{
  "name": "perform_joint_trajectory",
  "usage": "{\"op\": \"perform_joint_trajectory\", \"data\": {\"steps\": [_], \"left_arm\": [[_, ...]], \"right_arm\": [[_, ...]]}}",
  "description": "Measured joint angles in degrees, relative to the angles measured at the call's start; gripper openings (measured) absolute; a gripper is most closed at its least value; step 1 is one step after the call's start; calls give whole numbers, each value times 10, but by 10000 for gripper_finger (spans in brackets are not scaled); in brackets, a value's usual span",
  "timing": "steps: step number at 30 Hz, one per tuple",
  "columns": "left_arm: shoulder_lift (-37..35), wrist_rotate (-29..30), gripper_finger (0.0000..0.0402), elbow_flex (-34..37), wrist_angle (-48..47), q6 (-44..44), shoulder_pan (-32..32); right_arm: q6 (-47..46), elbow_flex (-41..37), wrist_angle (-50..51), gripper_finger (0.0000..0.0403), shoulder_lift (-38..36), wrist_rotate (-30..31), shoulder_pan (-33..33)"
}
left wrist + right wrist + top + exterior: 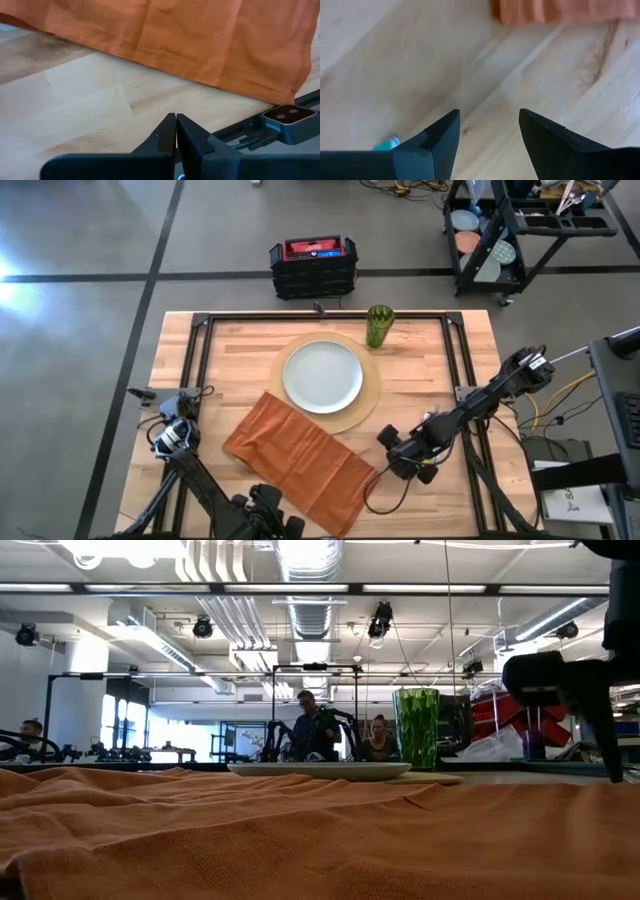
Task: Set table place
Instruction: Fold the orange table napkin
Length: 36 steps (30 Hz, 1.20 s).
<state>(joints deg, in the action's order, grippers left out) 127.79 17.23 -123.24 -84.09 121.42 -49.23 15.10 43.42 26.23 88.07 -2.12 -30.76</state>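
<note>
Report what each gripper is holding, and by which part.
Nothing is held. The left gripper is shut and empty beside the orange napkin; the right gripper is open over bare table.

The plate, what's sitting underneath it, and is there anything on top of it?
The pale plate sits on a round tan placemat, whose rim shows all around it. Nothing lies on the plate. The mat's centre is covered, so anything between them cannot be seen.
</note>
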Motion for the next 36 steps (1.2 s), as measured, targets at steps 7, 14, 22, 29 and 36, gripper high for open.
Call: {"op": "perform_joint_trajectory", "data": {"steps": [7,14,22,29,36], "left_arm": [[0,0,0,0,0,9,1],[-1,-13,0,-1,1,1,15],[-8,-46,0,-1,5,-33,28],[-17,-48,0,-1,4,-34,29],[-19,-54,0,-1,-2,-35,28]], "right_arm": [[1,44,-25,190,-2,-13,-16],[5,71,-131,190,16,-15,-16],[18,60,-166,190,114,-44,-16],[52,64,-182,180,146,-49,-8],[81,61,-182,160,125,-41,18]]}}
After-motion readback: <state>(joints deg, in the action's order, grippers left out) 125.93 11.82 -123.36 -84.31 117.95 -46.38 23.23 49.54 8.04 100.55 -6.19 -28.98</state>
